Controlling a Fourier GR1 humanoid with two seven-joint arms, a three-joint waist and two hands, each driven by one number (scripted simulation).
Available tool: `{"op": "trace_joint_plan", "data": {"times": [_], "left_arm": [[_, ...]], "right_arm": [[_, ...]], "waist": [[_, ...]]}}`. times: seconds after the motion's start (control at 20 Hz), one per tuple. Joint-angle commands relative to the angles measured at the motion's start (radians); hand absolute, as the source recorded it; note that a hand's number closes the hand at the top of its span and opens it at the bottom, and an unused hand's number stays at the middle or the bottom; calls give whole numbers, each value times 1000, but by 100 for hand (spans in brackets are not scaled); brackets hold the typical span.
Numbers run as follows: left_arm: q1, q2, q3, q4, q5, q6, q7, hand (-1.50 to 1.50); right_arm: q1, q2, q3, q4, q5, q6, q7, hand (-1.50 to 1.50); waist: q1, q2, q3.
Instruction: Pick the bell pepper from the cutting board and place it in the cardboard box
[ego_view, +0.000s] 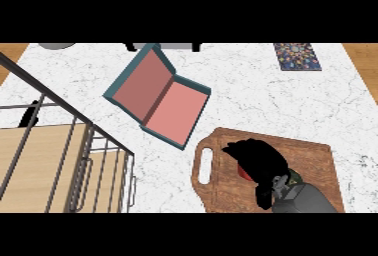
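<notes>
Right hand (255, 159) curled over red bell pepper (244, 173) on cutting board (310, 155); open box (159, 95) nearby, wire rack (96, 165) left.

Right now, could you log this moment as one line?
right hand: curled over bell pepper | cutting board: under it | box: open

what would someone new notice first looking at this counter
First, the right hand at lower right, curled over a red bell pepper on the wooden cutting board. Next, the open box, teal outside and pink inside, lying slanted on the white marble counter up and left of the board. A metal wire rack fills the left side.
</notes>
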Motion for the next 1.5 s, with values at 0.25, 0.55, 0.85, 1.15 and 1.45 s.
{"op": "trace_joint_plan", "data": {"times": [0.25,0.55,0.85,1.15,1.45], "left_arm": [[-52,-10,27,83,-7,-17,-45,0],[21,-49,2,-47,-43,13,-5,0],[-46,-39,3,-13,-33,-17,21,0],[-27,-13,42,63,-25,-40,-50,0],[6,-59,10,-25,-49,-9,9,0]], "right_arm": [[-101,35,22,219,176,-339,-123,150],[-75,10,20,117,260,-425,-127,150],[-262,-107,-312,335,8,-503,-425,150],[-385,-171,-448,454,-64,-555,-570,150],[-398,-94,-453,347,-120,-640,-651,150]], "waist": [[3,2,3],[1,-2,3],[10,7,4],[4,2,2],[5,-2,3]]}}
